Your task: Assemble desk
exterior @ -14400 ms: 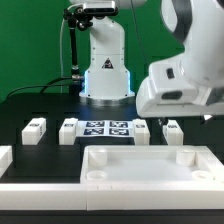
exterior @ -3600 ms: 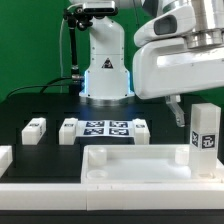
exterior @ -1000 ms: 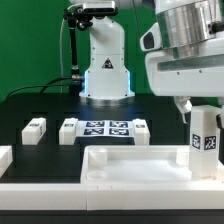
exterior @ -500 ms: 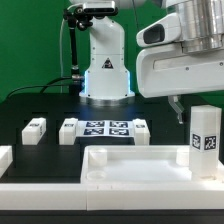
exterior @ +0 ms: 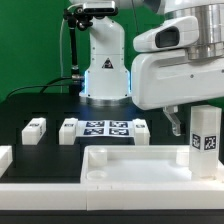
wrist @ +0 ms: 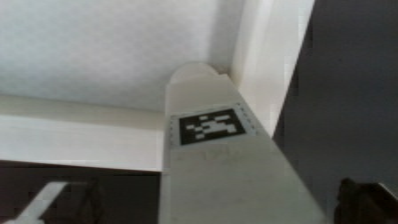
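Note:
The white desk tabletop (exterior: 130,165) lies at the front, rim up. One square white leg (exterior: 205,135) with a black-and-white tag stands upright in its corner socket on the exterior view's right. My gripper (exterior: 188,120) is open and hangs around the leg's upper part, with one silver-grey finger (exterior: 173,121) showing beside it. In the wrist view the leg (wrist: 222,150) runs down to the tabletop corner (wrist: 107,60), between my gripper (wrist: 217,215) fingers (wrist: 50,205), with dark gaps on both sides. Three loose legs (exterior: 34,128) (exterior: 69,130) (exterior: 141,128) lie on the black table.
The marker board (exterior: 105,130) lies between the loose legs. The robot base (exterior: 105,70) stands behind it. Low white border rails (exterior: 5,158) run along the exterior view's left and the front edge (exterior: 50,195).
The gripper and wrist have moved across and up. The leg now stands upright in the corner socket.

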Action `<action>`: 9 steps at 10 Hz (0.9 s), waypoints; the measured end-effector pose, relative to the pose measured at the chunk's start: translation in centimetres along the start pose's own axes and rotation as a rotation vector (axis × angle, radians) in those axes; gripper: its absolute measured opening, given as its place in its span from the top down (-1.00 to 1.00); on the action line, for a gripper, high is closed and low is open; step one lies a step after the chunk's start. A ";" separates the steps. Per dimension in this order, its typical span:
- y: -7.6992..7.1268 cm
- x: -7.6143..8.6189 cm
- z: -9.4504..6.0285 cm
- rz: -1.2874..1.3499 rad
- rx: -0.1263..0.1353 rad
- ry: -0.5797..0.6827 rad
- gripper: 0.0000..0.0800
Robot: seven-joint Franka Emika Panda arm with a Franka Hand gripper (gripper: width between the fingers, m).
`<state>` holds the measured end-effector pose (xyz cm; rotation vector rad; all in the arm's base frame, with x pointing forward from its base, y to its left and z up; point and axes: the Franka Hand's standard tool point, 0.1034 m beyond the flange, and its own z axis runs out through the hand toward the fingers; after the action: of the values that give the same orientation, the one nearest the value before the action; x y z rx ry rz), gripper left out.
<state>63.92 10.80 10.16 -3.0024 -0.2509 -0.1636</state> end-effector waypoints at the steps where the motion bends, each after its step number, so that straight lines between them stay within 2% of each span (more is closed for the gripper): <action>1: 0.0 0.0 0.0 0.022 0.001 0.000 -0.62; 2: 0.0 0.0 0.0 0.021 0.001 0.000 -0.38; 3: -0.1 0.0 0.0 0.075 0.005 0.000 0.08; 4: -0.1 0.0 0.0 0.146 0.005 0.000 0.08; 5: 0.1 0.0 0.0 0.191 0.004 0.001 0.27; 7: 0.2 0.0 0.0 0.336 0.002 0.001 0.27; 9: 0.5 0.2 -0.1 0.656 -0.005 0.015 0.27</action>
<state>64.19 10.37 10.25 -2.9005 0.7266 -0.1164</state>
